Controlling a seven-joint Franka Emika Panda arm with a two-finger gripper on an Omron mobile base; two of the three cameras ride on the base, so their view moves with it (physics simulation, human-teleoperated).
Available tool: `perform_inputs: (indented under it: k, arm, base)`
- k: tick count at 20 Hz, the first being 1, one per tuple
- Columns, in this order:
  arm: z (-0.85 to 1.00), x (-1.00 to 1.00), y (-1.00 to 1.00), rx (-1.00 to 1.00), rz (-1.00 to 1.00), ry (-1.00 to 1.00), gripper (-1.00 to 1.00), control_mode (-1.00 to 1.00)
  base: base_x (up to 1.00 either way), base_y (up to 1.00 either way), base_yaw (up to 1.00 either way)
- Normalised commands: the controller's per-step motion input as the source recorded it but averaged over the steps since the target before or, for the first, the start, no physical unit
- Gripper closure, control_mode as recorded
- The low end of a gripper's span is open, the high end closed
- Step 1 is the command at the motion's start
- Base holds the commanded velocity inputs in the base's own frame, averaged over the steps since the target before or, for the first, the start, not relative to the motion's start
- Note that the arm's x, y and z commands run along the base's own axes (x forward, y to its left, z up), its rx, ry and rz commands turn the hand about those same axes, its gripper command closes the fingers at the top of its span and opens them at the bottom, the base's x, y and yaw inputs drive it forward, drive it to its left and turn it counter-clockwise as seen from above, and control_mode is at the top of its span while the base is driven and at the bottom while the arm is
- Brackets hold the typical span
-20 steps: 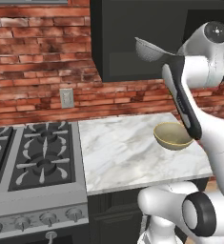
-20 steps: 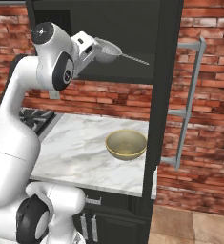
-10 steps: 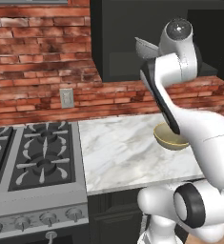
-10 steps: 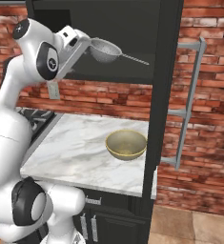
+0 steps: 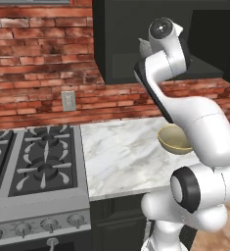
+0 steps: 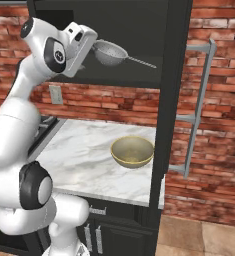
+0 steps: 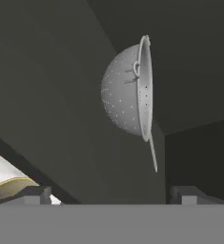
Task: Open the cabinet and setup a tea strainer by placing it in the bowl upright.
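The black wall cabinet point(image 6: 139, 30) stands open, its door point(image 6: 171, 100) swung out edge-on with the silver bar handle point(image 6: 201, 95) on the far side. Inside it is the silver mesh tea strainer point(image 6: 110, 52), its thin handle pointing right. In the hand view the tea strainer point(image 7: 127, 93) appears on its side, just ahead of me. My gripper point(image 6: 95, 45) is open right beside the basket, with its fingertips point(image 7: 37, 193) wide apart and nothing between them. The olive-gold bowl point(image 6: 132, 151) sits on the marble counter below; my arm partly hides the bowl point(image 5: 171, 139) in the left base view.
A gas stove point(image 5: 33, 166) adjoins the marble counter point(image 5: 121, 157) on the left. A brick wall with an outlet point(image 5: 67, 100) runs behind. The open door juts out past the counter's right end, above dark base cabinets point(image 6: 114, 235).
My arm's upper links have swung left and up in the right base view. The hand has stayed close to the strainer. The strainer and the bowl have not moved.
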Motion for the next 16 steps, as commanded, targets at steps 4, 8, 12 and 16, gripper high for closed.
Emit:
perform_inputs:
  k: [4, 8, 12, 16]
  arm:
    - [-0.01, 0.31, 0.00, 0.00, -0.02, 0.00, -1.00, -1.00]
    - [-0.06, 0.34, 0.00, 0.00, 0.00, 0.00, -1.00, -1.00]
    - [0.00, 0.31, -0.01, 0.00, 0.00, 0.00, -1.00, -1.00]
    - [0.00, 0.28, -0.06, 0.00, 0.00, 0.00, -1.00, -1.00]
  base:
    - [0.00, 0.00, 0.00]
    - [0.00, 0.00, 0.00]
    - [0.00, 0.00, 0.00]
    - [0.00, 0.00, 0.00]
